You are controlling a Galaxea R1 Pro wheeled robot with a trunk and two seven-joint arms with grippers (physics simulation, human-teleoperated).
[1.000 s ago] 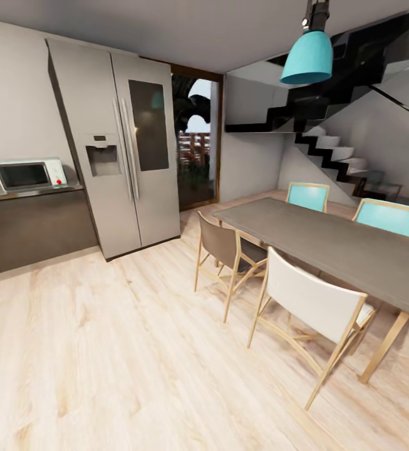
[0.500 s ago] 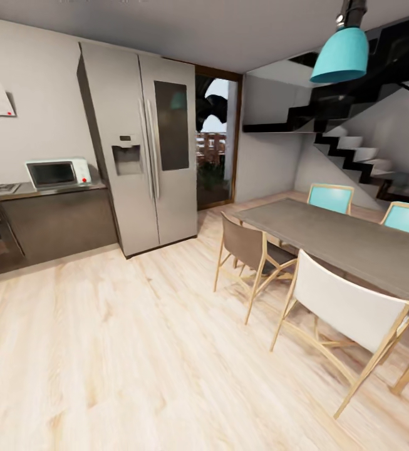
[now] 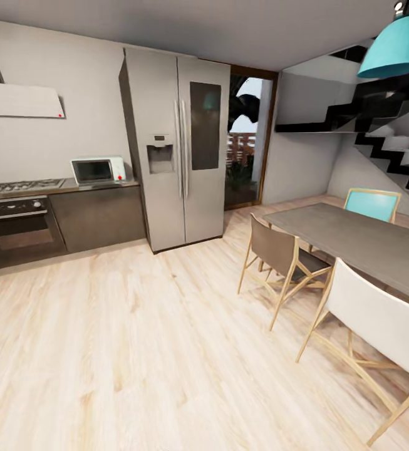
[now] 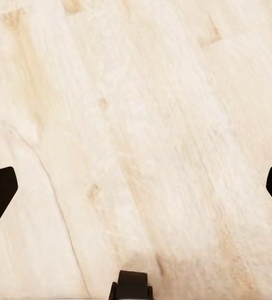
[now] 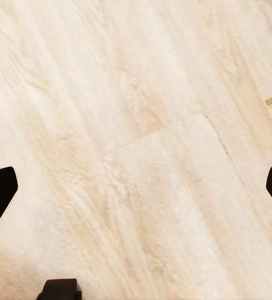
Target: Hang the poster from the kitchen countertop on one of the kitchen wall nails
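A broad stretch of pale wooden plank floor (image 3: 135,351) lies open between the dark kitchen cabinets (image 3: 98,216) by the tall silver double-door fridge (image 3: 179,147) and the grey dining table (image 3: 367,241) with wooden-framed chairs (image 3: 285,260). The poster is not in sight. Over the planks, the left gripper (image 4: 136,187) and right gripper (image 5: 136,187) have fingers spread wide, holding nothing.

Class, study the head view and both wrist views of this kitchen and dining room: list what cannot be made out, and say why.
- Hob, head view: cut off by the picture's edge.
- White chair, head view: runs off the edge.
- Pendant lamp, head view: top is cropped.
- Left gripper, right gripper, wrist views: only dark fingertips at the picture edges, over bare wooden floor.
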